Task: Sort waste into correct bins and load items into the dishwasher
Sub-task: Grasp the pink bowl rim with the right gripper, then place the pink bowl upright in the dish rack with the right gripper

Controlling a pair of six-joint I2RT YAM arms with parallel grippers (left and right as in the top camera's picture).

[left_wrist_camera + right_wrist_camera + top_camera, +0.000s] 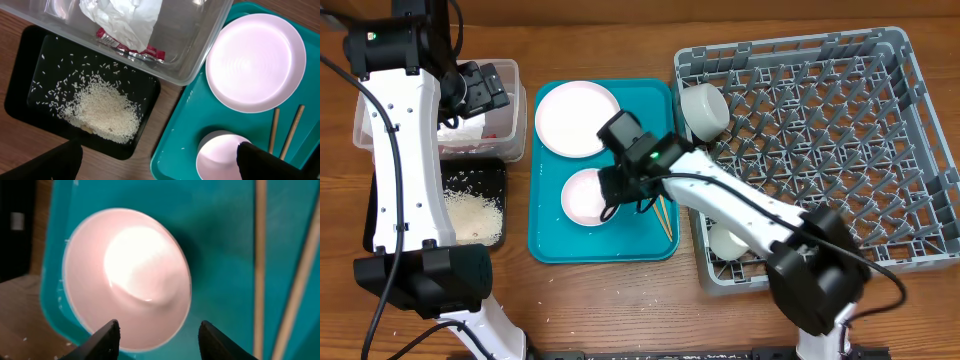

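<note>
**Over the teal tray: right gripper closing**

Above the teal tray (545,245), my right gripper (159,337) hangs over the pink bowl (125,275), jaws apart and grasping nothing. The plate (578,118) and chopsticks (664,215) lie on the same tray. Left of the tray, my left gripper (159,146) is spread wide and empty above the clear tub (200,55), which holds the napkin (125,20) and red wrapper (145,51). The rice (105,110) sits in the black tray (25,95). Right of the tray, the dish rack (880,140) holds a grey cup (704,108).
</note>
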